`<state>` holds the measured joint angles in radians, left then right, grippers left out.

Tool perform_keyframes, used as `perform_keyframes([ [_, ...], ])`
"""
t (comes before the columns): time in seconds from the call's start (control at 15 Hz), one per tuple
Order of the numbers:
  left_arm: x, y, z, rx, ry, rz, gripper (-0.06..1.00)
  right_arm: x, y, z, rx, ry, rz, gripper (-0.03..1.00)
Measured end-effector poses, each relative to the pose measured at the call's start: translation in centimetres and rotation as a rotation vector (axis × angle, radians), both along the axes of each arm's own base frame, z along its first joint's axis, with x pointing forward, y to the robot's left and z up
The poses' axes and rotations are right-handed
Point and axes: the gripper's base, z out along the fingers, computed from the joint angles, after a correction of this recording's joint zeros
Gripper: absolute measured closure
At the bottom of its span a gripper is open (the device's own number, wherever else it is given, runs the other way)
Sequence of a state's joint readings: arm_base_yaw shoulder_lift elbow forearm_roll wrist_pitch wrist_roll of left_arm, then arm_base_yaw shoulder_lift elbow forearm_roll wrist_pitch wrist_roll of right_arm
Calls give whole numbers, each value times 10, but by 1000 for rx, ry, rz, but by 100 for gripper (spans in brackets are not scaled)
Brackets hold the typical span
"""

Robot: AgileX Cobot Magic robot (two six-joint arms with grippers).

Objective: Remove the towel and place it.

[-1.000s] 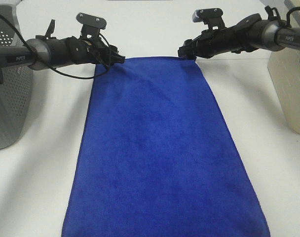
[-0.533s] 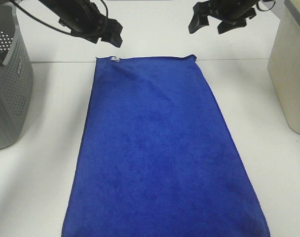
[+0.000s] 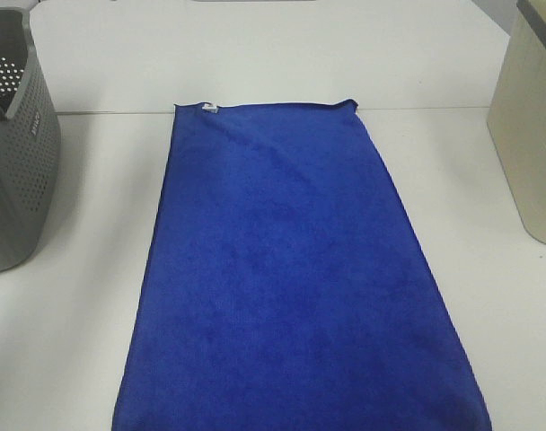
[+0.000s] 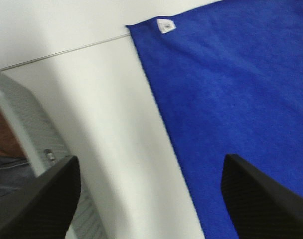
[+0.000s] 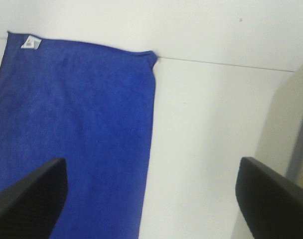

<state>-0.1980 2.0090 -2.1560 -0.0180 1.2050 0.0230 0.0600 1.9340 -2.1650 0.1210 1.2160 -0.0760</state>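
Two sets of fingers, both spread wide, nothing held in either. Left fingers (image 4: 261,194) up above the towel (image 3: 291,278), over its long edge on the grey basket (image 3: 17,162) side. Right fingers (image 5: 27,194) up above the other long edge, on the tan bin (image 3: 529,135) side. Not to be seen from the high camera at all.

Towel flat on the white counter (image 3: 84,296), in the middle, between basket and bin, touching neither. Long way running from the far side of the counter toward the near side. Below both sets of fingers, off toward the middle from each. Hard to tell which arm is nearer; about the same, most likely, one far corner for each.

Deep blue, soft and fuzzy. Mostly smooth, with one faint crease slanting away from the small white tag (image 3: 209,109) at the far corner on the basket side. Far corner on the bin side poking up a tiny bit. Near end cut off by the picture's edge. Looks set down already, so maybe nothing left to grab.
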Motion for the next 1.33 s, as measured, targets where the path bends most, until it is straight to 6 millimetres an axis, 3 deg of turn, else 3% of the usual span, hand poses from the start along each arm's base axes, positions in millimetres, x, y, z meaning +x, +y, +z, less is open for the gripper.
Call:
perform_keyframes([
  [0.07, 1, 10, 2, 3, -4, 26, 22, -4, -7, 6, 2, -14, -23, 9],
  [0.27, 2, 68, 11, 6, -19, 168, 22, -33, -42, 28, 1, -42, -132, 9],
  [0.47, -25, 94, 24, -9, -12, 228, 22, -86, -44, 28, -22, 11, -148, 9],
  [0.53, -42, 96, 22, -6, 21, 233, 22, -109, -43, 28, -22, 24, -151, 9],
  [0.6, -96, 98, 24, 15, 64, 239, 22, -167, -40, 31, -20, 11, -153, 10],
  [0.8, -185, 97, 29, 33, 56, 243, 22, -251, -36, 25, -17, -48, -153, 10],
  [0.87, -200, 97, 30, 42, 44, 246, 22, -266, -35, 24, -16, -68, -153, 10],
  [1.13, -288, 102, 21, 106, -73, 273, 22, -366, -32, 2, -17, -243, -157, 10],
  [1.33, -333, 103, -3, 105, -114, 309, 22, -407, -30, -26, -20, -319, -160, 10],
])
